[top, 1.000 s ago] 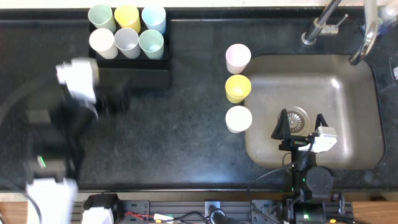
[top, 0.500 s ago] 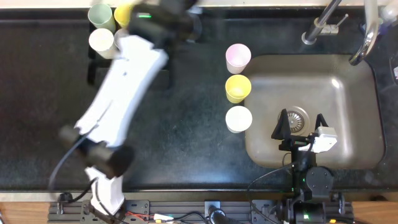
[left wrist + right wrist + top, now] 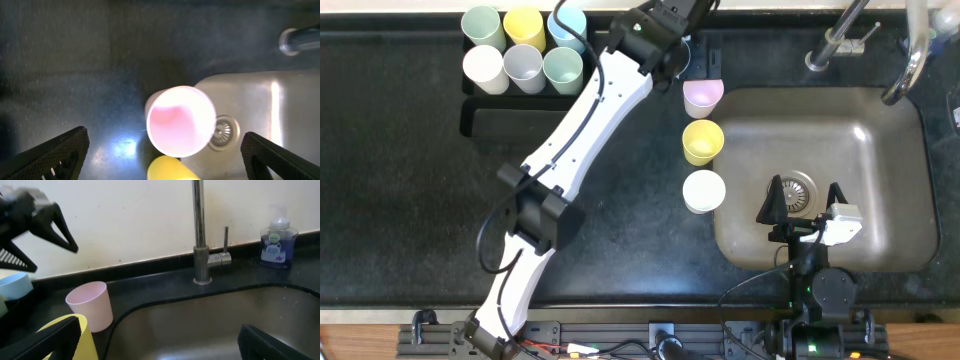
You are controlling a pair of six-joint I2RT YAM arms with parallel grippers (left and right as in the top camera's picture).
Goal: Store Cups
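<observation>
The left arm has swung from nine o'clock on the worktop, past the cup rack, and now stretches to twelve o'clock. The left gripper [image 3: 165, 135] hangs above the pink cup [image 3: 180, 120], its fingers spread wide with one on either side of the cup and neither touching it. The right gripper [image 3: 804, 186] has stayed above the sink [image 3: 880, 130] over the drain [image 3: 798, 190], its fingers also apart and empty.

The pink cup stands upright on the dark counter [image 3: 620, 200], beside the sink's rim. The yellow cup [image 3: 702, 141] is just beside it at six o'clock, and the white cup [image 3: 703, 191] stands at six o'clock of that, so the three form a column along the sink's nine o'clock edge.

The rack [image 3: 525, 100] sits at ten o'clock on the counter with six cups in two rows. The left arm's link crosses its three o'clock corner and covers part of the blue cup [image 3: 563, 20].

The faucet [image 3: 835, 40] rises at one o'clock of the sink. A soap bottle [image 3: 278, 242] stands on the counter near the faucet.
</observation>
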